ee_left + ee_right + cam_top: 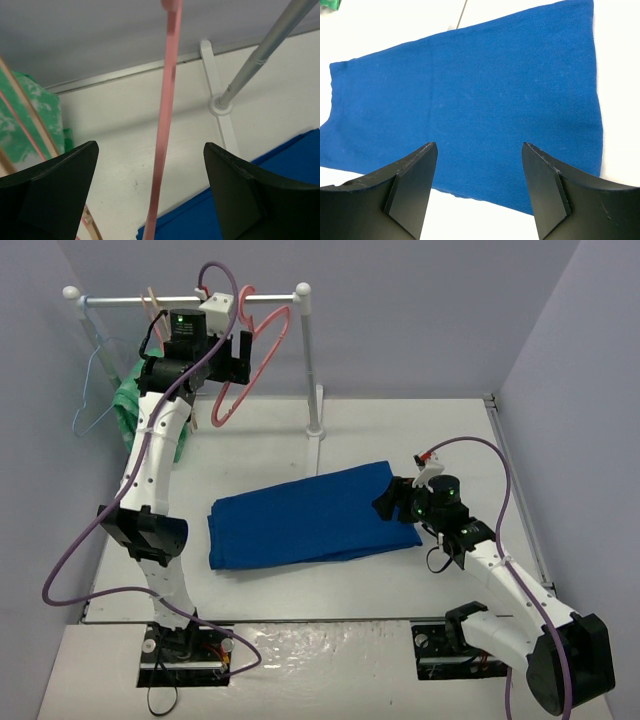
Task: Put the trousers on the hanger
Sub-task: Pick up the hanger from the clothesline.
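Note:
The royal-blue trousers [310, 515] lie folded flat on the table. My right gripper [392, 502] hovers open over their right end. In the right wrist view its jaws [479, 145] stand apart above the trousers [470, 85], near the cloth's edge, holding nothing. The pink hanger [262, 355] hangs from the rail at the back. My left gripper [228, 365] is raised beside it. In the left wrist view one pink bar of the hanger [167, 100] runs down between the wide-open jaws [150, 145], touching neither finger. A corner of the trousers [280, 165] shows below.
A white rail on a post [310, 360] with a flat foot stands at the back. A light-blue wire hanger [95, 390], a beige hanger [150, 300] and a green patterned cloth [130, 405] hang at the rail's left end. Grey walls close in three sides.

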You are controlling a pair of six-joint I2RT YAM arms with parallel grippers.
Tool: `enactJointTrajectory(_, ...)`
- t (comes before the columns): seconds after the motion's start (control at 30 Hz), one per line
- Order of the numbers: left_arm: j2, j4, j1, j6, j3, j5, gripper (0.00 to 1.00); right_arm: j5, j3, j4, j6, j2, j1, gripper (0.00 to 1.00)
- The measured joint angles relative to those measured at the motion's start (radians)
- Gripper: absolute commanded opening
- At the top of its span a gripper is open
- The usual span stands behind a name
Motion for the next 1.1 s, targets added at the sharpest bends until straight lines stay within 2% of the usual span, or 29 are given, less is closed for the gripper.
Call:
enactJointTrajectory(0.2,0.052,-0.041,-0.003,0.013,0.002,0.056,0.76,-0.006,0.0,-0.001,-0.014,0.0,0.0,0.66)
enactJointTrajectory(0.27,0.055,-0.042,-0.003,0.013,0.0,0.054,0.69,-0.009,0.0,-0.001,-0.017,0.0,0.0,0.66)
enactJointTrajectory(0.3,0.055,-0.041,-0.003,0.013,-0.002,0.052,0.65,-0.011,0.0,-0.001,-0.019,0.0,0.0,0.66)
enactJointTrajectory(0.33,0.055,-0.038,-0.003,0.014,-0.005,0.05,0.54,-0.011,0.0,-0.001,-0.02,0.0,0.0,0.66)
enactJointTrajectory(0.73,0.044,0.028,-0.011,0.0,-0.098,0.036,0.02,-0.054,-0.008,0.005,-0.026,0.003,0.0,0.66)
enactJointTrajectory(1.1,-0.026,0.12,-0.063,-0.01,-0.179,0.008,0.0,-0.095,-0.012,0.019,-0.034,0.004,0.0,0.67)
